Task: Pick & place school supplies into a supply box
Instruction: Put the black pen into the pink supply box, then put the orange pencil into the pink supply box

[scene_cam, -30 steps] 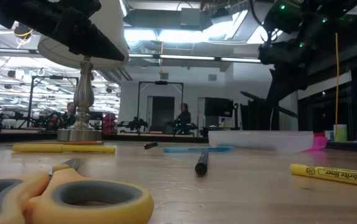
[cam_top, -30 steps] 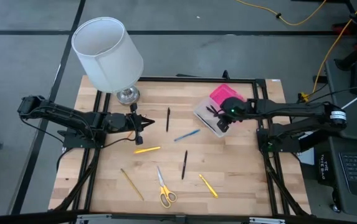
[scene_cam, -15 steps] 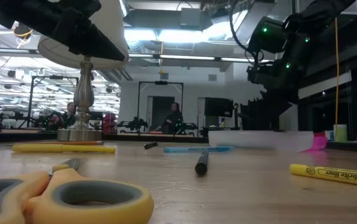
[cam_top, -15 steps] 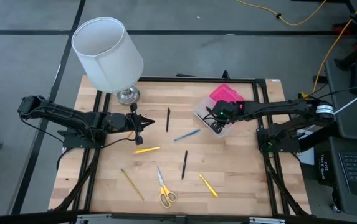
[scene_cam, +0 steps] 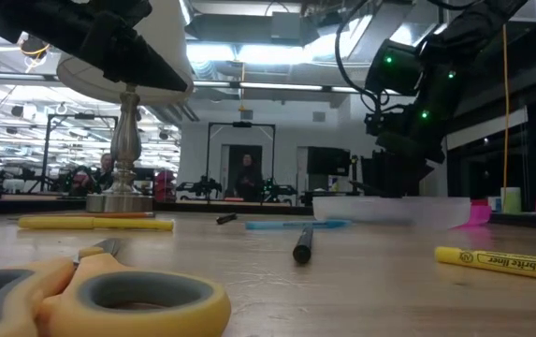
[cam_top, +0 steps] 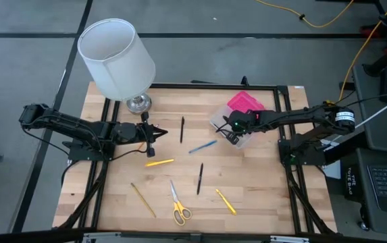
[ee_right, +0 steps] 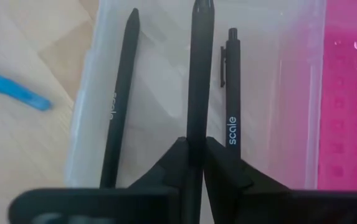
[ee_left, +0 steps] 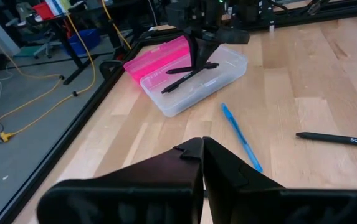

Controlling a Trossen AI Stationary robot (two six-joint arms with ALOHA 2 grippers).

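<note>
The supply box point(cam_top: 228, 121) has a clear base and an open pink lid point(cam_top: 246, 102) and stands at the table's far right. My right gripper point(cam_top: 232, 130) is lowered over the base, shut on a black pen point(ee_right: 200, 68). Two more black pens point(ee_right: 119, 99) point(ee_right: 232, 87) lie in the base on either side of it. My left gripper point(ee_left: 202, 148) is shut on nothing and hangs near the lamp's foot point(cam_top: 138, 102). Pens, a pencil and yellow-handled scissors point(cam_top: 178, 206) lie loose on the wood. My right gripper pinches the black pen's shaft point(ee_right: 197, 134) between its two fingers. The pen runs on ahead, past the fingertips, along the box. The fingers slant down from the table's right side. The pen's free end point(ee_right: 202, 9) is over the clear base; whether it touches the base I cannot tell.
A white-shaded lamp point(cam_top: 115, 57) stands at the far left. On the table lie a black pen point(cam_top: 182, 129), a blue pen point(cam_top: 202, 146), a yellow pen point(cam_top: 159, 163), another black pen point(cam_top: 200, 178), a yellow highlighter point(cam_top: 225, 201) and a tan pencil point(cam_top: 142, 200).
My right gripper has come down toward the supply box and a little toward the table's left, tipping more steeply downward, with the black pen still between its fingers. The pen is now low over the clear base.
</note>
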